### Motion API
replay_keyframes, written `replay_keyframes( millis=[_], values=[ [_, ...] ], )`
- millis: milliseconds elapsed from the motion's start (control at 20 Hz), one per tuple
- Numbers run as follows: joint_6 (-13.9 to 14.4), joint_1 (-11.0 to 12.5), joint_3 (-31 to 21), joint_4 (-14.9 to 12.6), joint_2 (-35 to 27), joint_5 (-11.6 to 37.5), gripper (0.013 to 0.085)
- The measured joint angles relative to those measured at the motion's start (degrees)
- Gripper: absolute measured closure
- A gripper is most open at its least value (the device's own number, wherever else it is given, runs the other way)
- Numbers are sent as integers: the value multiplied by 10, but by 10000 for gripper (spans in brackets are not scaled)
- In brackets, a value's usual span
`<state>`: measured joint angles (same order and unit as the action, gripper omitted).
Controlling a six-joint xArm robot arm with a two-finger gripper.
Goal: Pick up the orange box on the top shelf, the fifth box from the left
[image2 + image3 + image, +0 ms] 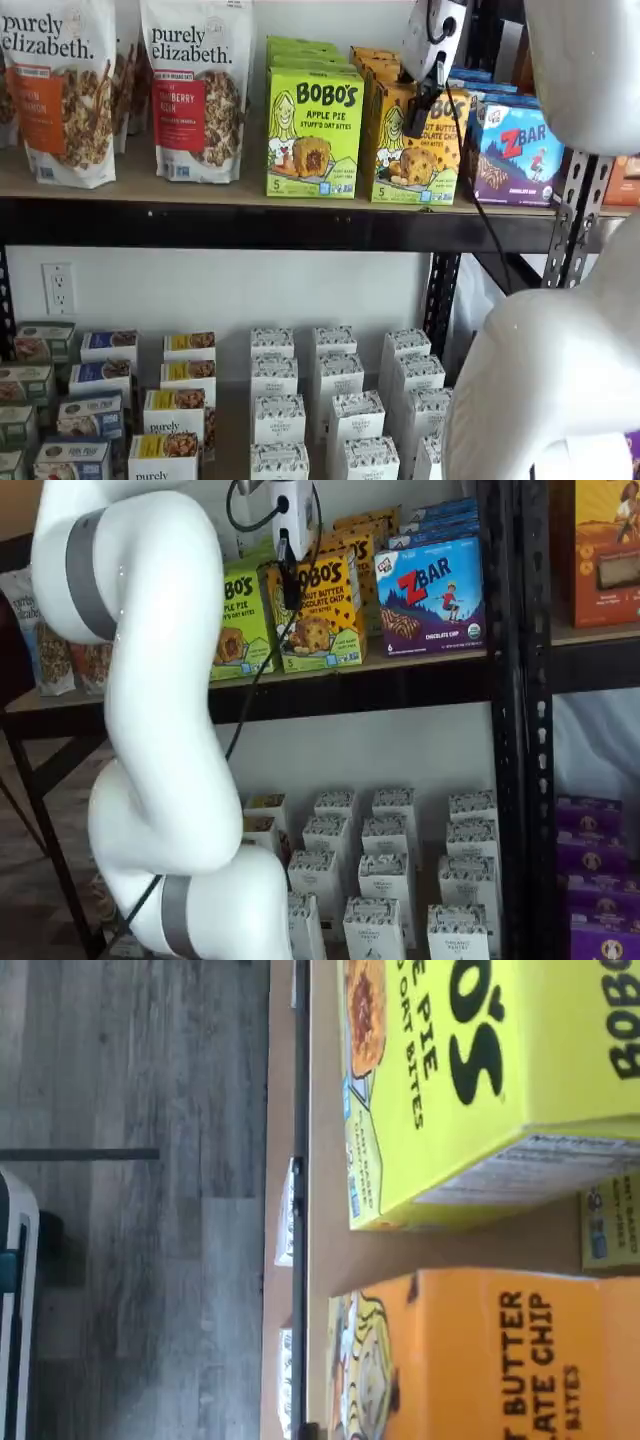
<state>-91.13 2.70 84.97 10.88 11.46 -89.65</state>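
I see the white arm (150, 730) looping up in the foreground, wrist high at the top shelf (250, 225). Gripper (422, 112) hangs in front of the orange box (412, 150), black fingers (290, 580) pointing down over its front face in both shelf views. No clear gap visible, so I can't tell whether it's released or clenched. Orange box stands upright on the shelf between the green box (313, 135) and the blue box (520, 150). Wrist view shows orange box (500, 1360) beside green box (470, 1080), apart.
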Motion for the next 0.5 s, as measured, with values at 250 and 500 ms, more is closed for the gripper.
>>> replay_keyframes(
  millis=[250,500],
  values=[
    [-1,1,7,-1,-4,-9,490],
    [0,0,4,-2,-2,-4,490]
  ],
)
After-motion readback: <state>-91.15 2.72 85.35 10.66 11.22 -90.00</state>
